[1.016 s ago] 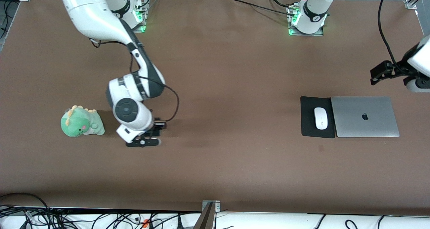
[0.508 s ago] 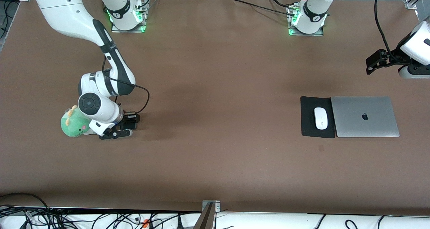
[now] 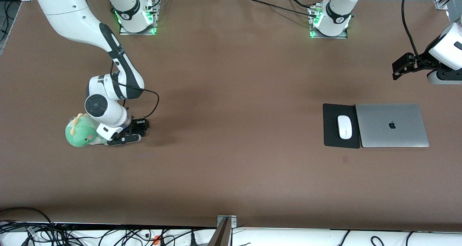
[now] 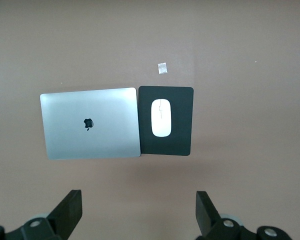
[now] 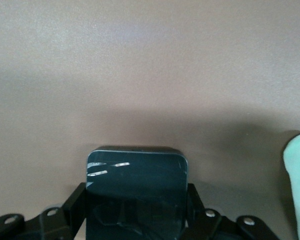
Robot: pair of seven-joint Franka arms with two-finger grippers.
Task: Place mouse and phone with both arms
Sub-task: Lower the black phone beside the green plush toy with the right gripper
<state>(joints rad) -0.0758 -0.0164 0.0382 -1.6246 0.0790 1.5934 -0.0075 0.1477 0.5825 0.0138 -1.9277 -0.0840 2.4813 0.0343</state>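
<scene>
Now the right gripper [image 3: 126, 137] pinches the phone [image 5: 136, 192] low beside the green plush [image 3: 85, 132] — next, set it flat and release — while the left gripper [image 4: 137, 212], spread, waits above the mouse [image 3: 344, 127] on its pad [image 3: 330, 128].

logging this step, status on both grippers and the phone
Right gripper shut on phone, low beside plush. Left gripper open, waiting above laptop. Mouse on pad.
</scene>
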